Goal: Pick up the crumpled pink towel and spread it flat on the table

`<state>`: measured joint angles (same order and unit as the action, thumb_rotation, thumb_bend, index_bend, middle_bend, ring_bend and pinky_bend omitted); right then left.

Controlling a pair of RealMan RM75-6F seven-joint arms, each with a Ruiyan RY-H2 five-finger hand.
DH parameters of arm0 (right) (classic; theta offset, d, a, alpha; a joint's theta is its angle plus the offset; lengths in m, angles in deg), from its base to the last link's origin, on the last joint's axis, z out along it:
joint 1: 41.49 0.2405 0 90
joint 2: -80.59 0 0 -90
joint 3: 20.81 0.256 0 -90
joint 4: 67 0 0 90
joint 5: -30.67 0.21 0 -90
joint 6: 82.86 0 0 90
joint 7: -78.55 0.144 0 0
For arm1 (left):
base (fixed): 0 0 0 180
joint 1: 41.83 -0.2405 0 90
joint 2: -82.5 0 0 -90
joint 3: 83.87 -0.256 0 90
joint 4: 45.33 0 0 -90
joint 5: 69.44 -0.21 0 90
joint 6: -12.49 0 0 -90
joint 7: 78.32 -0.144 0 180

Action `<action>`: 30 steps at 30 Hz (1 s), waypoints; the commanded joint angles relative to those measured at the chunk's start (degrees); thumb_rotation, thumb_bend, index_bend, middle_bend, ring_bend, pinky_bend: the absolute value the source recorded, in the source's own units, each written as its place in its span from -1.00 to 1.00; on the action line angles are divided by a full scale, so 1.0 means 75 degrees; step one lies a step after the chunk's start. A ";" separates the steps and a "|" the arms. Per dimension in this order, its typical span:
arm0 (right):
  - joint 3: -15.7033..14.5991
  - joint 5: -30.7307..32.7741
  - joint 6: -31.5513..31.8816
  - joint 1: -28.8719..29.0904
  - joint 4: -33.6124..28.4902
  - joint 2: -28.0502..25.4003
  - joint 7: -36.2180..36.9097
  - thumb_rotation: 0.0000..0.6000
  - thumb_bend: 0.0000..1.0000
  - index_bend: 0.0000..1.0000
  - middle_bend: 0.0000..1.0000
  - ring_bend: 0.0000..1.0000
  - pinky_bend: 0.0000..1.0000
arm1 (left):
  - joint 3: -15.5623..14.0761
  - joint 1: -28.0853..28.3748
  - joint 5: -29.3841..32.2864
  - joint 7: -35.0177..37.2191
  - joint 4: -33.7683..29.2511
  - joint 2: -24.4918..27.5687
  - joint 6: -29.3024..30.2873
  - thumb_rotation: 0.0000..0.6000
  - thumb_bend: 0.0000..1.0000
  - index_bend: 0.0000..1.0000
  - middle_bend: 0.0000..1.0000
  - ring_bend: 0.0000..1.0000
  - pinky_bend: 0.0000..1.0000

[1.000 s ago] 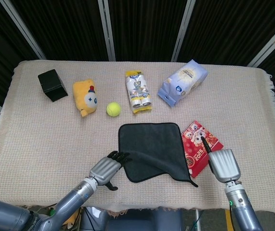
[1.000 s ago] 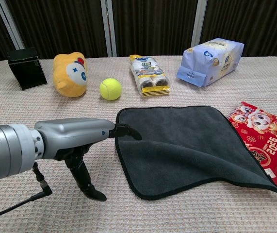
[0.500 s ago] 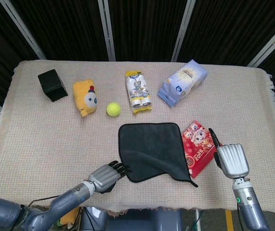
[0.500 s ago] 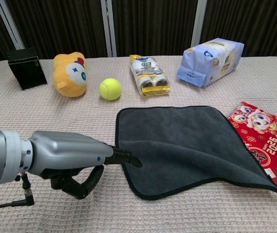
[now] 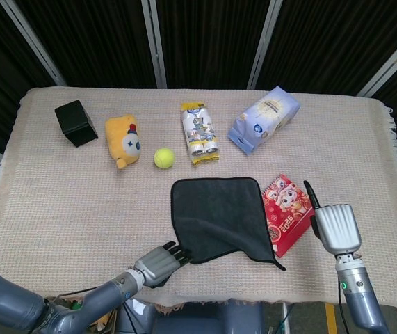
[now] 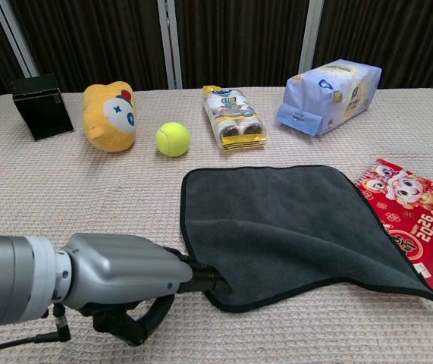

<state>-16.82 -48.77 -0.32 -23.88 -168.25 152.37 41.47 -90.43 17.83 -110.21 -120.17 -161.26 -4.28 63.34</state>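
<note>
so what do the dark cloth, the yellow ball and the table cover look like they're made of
The dark cloth looks like soft microfibre or fleece: matte grey, fine nap, stitched black edge. The yellow ball seems felt-covered, like a tennis ball: fuzzy surface with a pale seam. The table cover appears to be coarse woven fabric: beige, a visible grid texture, frayed fringe at the edges.

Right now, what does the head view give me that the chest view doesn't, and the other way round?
Head view only: the right hand, held beside the red packet, and the far table edges. Chest view only: a close look at the left hand, whose fingertips reach the dark towel's near corner; whether they grip it, I cannot tell. Both show the towel spread flat, the tennis ball, the plush toy and the black box.
</note>
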 commanded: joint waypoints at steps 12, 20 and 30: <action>-0.0040 -0.0421 0.0516 -0.0495 0.0340 0.0246 0.0880 1.00 -0.05 -1.00 -0.78 -0.81 -0.84 | -0.0075 0.0181 0.0257 -0.0226 0.0165 -0.0487 0.0383 1.00 0.68 -1.00 -1.00 -1.00 -0.93; -0.0007 -0.0438 0.0460 -0.0549 0.0414 0.0237 0.0934 1.00 -0.05 -1.00 -0.91 -0.93 -0.92 | -0.0069 0.0272 0.0354 -0.0347 0.0116 -0.0539 0.0523 1.00 0.71 -1.00 -1.00 -1.00 -0.93; 0.0032 -0.0456 0.0376 -0.0602 0.0499 0.0258 0.0996 1.00 -0.05 -1.00 -0.91 -0.93 -0.92 | 0.0024 0.0113 0.0051 -0.0201 0.0241 -0.0775 0.0859 1.00 0.71 -1.00 -1.00 -1.00 -0.93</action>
<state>-16.60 -52.17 2.52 -28.40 -164.53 154.29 48.93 -90.19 18.94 -109.73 -121.68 -159.80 -9.67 69.50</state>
